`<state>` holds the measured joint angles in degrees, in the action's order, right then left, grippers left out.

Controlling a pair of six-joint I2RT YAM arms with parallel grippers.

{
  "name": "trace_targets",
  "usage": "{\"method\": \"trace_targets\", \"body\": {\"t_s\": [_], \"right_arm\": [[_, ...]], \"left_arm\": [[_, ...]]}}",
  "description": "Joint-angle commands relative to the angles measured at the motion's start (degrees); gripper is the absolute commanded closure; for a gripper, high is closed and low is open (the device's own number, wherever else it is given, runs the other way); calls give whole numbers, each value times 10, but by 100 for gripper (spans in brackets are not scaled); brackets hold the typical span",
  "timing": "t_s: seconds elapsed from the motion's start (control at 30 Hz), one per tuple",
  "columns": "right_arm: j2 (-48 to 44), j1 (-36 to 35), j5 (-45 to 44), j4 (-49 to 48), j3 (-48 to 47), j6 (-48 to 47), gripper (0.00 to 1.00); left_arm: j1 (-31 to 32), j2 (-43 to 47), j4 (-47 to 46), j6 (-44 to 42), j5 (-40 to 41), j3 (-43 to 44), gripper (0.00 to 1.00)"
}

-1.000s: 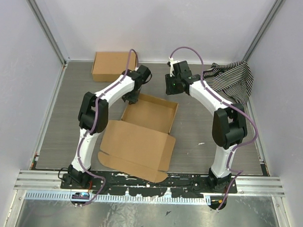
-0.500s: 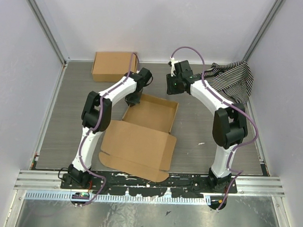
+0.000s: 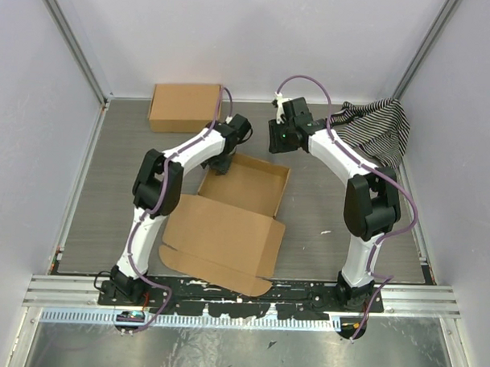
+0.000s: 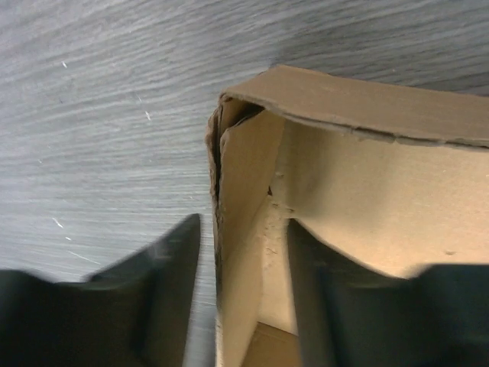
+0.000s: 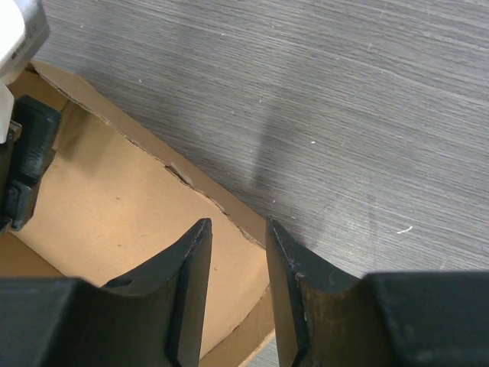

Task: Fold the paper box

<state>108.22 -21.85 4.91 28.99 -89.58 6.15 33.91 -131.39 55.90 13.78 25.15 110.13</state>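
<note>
The paper box (image 3: 243,183) lies mid-table as a shallow brown tray with raised walls. Its big lid flap (image 3: 223,235) is spread flat toward the arm bases. My left gripper (image 3: 221,162) is at the tray's far left corner. In the left wrist view it (image 4: 243,222) is open and straddles the side wall (image 4: 238,252), one finger outside over the table and one inside, with gaps showing. My right gripper (image 3: 277,139) hovers over the far right rim. In the right wrist view it (image 5: 237,229) is open above the far wall (image 5: 229,205), with nothing between its fingers.
A smaller closed cardboard box (image 3: 183,106) sits at the back left. A black-and-white striped cloth (image 3: 377,128) is bunched in the back right corner. White walls enclose the table on three sides, and a metal rail (image 3: 241,296) runs along the near edge.
My left arm has shifted slightly right along the tray's far left corner, nudging the tray a little to the right. The right gripper has stayed still above the far rim.
</note>
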Motion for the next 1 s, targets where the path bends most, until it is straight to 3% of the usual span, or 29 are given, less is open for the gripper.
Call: {"method": "trace_targets", "body": {"t_s": [0.0, 0.17, 0.3, 0.6, 0.97], "right_arm": [[-32, 8, 39, -7, -32, -12, 58], [-26, 8, 138, -26, -48, -42, 53], [15, -2, 188, -21, -90, -62, 51], [98, -43, 173, -3, -154, -130, 43], [170, -79, 133, 6, -194, -165, 42]], "left_arm": [[-2, 66, -21, -6, -13, -10, 36], [-33, 146, -26, 13, -63, -36, 33], [-67, 239, -63, 38, -101, -108, 34], [-87, 379, -58, 32, -73, -215, 36], [-95, 494, -76, 51, -93, -306, 34]]}}
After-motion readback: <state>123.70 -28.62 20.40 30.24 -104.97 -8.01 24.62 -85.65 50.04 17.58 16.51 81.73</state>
